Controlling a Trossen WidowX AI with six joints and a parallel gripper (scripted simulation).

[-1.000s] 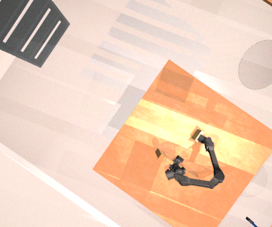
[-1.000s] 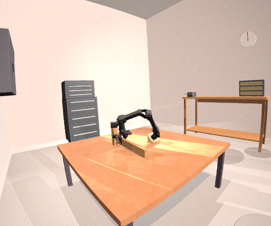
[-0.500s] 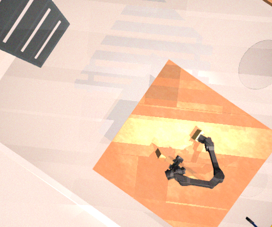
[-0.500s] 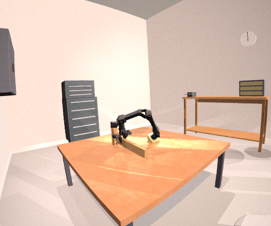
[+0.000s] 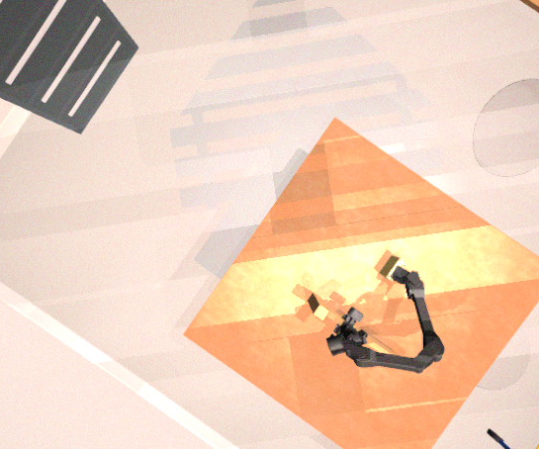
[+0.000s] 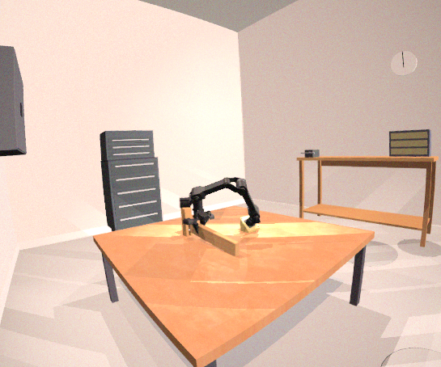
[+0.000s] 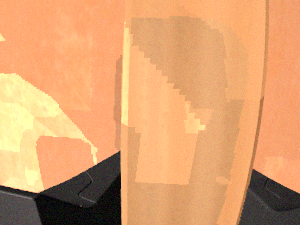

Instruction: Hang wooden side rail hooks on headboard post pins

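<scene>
The wooden side rail is a long light plank. My gripper is shut on it close to its post end, with one finger on each side in the wrist view. The rail's far end appears to rest on the table in the exterior view. The upright headboard post stands on the table right beside the gripped end. The arm and gripper cover the joint between rail and post. The hooks, the slot and its pins cannot be made out, so I cannot tell whether the hooks sit on the pins.
The arm's base stands beside a pale block on the table. The arm arches from it to the rail. A drawer cabinet and a workbench stand beyond the table. Striped shadows cross the table.
</scene>
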